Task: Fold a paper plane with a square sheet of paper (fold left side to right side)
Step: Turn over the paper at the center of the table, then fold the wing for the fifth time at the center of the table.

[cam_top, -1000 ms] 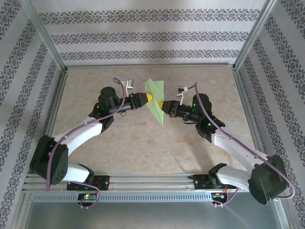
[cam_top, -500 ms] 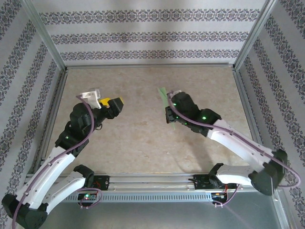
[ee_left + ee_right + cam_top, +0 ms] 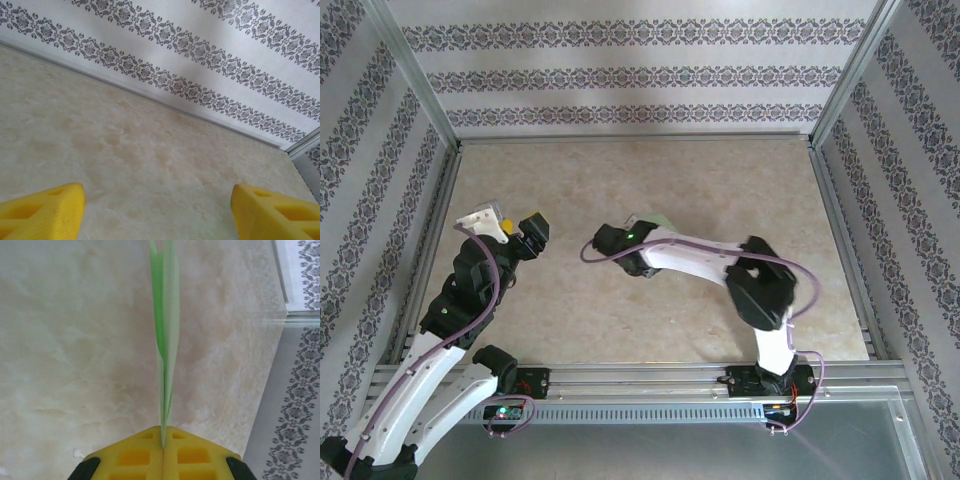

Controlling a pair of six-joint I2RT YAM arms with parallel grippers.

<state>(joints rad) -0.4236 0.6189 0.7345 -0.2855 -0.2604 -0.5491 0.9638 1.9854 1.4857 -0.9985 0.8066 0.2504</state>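
Observation:
The light-green paper (image 3: 167, 315) is folded into a narrow, layered shape. In the right wrist view it stands edge-on, rising straight out of my right gripper (image 3: 163, 429), whose yellow fingers are shut on its lower end. In the top view just a pale green sliver of the paper (image 3: 660, 221) shows beside the right gripper (image 3: 642, 229), near the middle of the table. My left gripper (image 3: 525, 229) is at the left, well apart from the paper. Its yellow fingertips (image 3: 45, 209) stand wide apart, and the left gripper (image 3: 157, 215) holds nothing.
The beige marbled table (image 3: 650, 170) is fenced by patterned walls and aluminium rails (image 3: 630, 140). The right arm's forearm (image 3: 695, 256) stretches across the table's middle. The back right corner post (image 3: 286, 315) shows in the right wrist view.
The left gripper let go of the paper, opened and drew back to the left. The right arm turned and lowered its gripper near the table's middle, carrying the paper alone.

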